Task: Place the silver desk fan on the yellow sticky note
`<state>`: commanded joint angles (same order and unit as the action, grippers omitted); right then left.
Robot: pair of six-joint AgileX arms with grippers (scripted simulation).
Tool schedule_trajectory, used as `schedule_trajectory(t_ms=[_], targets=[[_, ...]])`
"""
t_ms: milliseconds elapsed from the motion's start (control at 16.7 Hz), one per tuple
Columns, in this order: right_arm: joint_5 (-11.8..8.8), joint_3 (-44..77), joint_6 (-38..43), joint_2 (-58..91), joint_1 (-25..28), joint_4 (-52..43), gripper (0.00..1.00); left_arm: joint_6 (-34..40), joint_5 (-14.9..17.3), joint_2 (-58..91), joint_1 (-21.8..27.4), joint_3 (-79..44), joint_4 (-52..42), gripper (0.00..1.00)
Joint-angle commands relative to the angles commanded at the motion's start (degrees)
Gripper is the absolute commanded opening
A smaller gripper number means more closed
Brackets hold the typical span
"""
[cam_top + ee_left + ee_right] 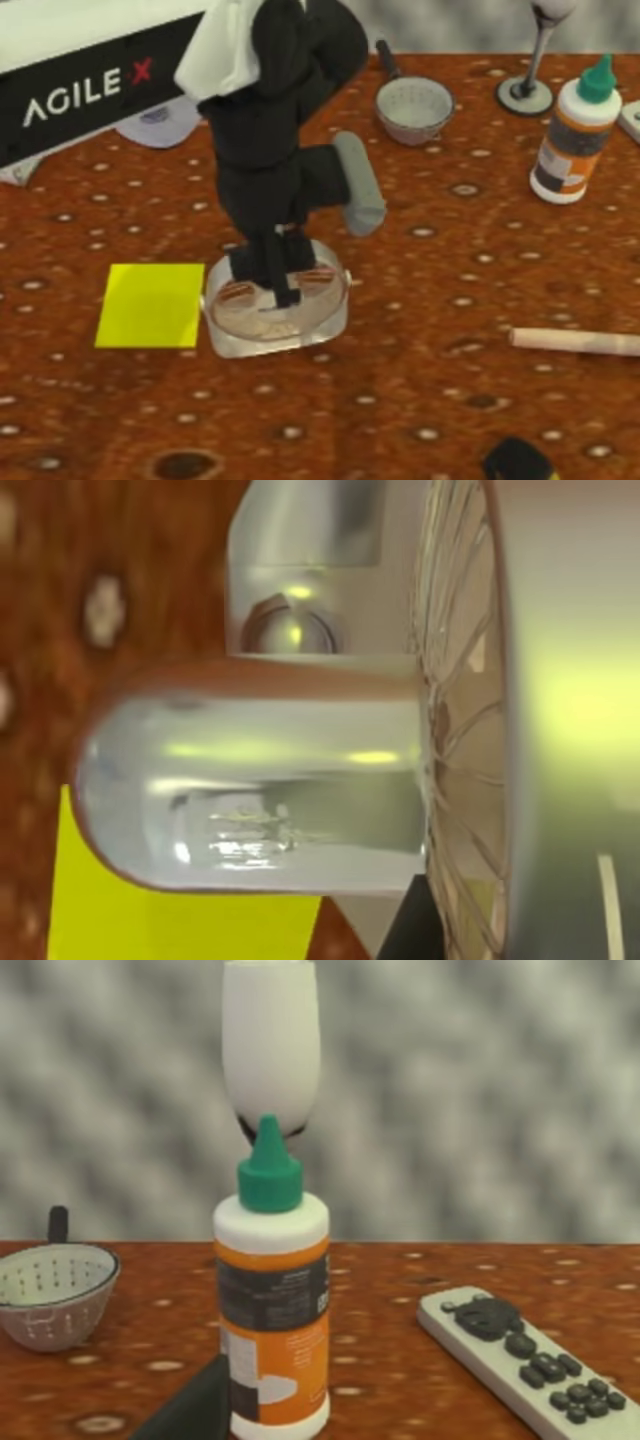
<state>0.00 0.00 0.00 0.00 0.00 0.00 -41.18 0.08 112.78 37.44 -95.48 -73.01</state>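
Silver desk fan [277,312] gripped by left pincer [277,268], just beside yellow sticky note [151,305]

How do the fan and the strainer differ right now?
The fan stands upright near the table's middle beside the yellow note, with the left gripper on it; the strainer sits untouched at the back. The fan has a wire cage; the strainer a dark handle. Both are round and silvery.

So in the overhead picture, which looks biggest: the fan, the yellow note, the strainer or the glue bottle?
Largest to smallest, as they look from above:
1. silver desk fan, partly hidden under the left gripper
2. yellow sticky note
3. glue bottle, then metal strainer: the bottle stands taller, nearer the camera.
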Motion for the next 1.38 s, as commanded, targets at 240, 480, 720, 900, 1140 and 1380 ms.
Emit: schedule_trajectory(t_ms=[240,480,720,900,1140,1380], targets=[[0.0,0.0,0.0,0.0,0.0,0.0,1.0,0.0,0.0,-0.5,-0.5,-5.2,-5.4,0.0],[0.0,0.0,0.0,0.0,0.0,0.0,1.0,-0.1,0.0,-0.4,-0.2,-5.3,-5.4,0.0],[0.0,0.0,0.0,0.0,0.0,0.0,1.0,-3.9,0.0,-1.3,-2.7,-4.5,-5.7,0.0],[0.0,0.0,0.0,0.0,0.0,0.0,1.0,-11.6,0.0,-3.1,-7.8,-2.8,-6.0,0.0],[0.0,0.0,0.0,0.0,0.0,0.0,1.0,-24.0,-0.1,-6.2,-15.7,0.0,-6.4,0.0],[0.0,0.0,0.0,0.0,0.0,0.0,1.0,-32.8,0.0,-9.0,-21.7,2.2,-6.3,0.0]])
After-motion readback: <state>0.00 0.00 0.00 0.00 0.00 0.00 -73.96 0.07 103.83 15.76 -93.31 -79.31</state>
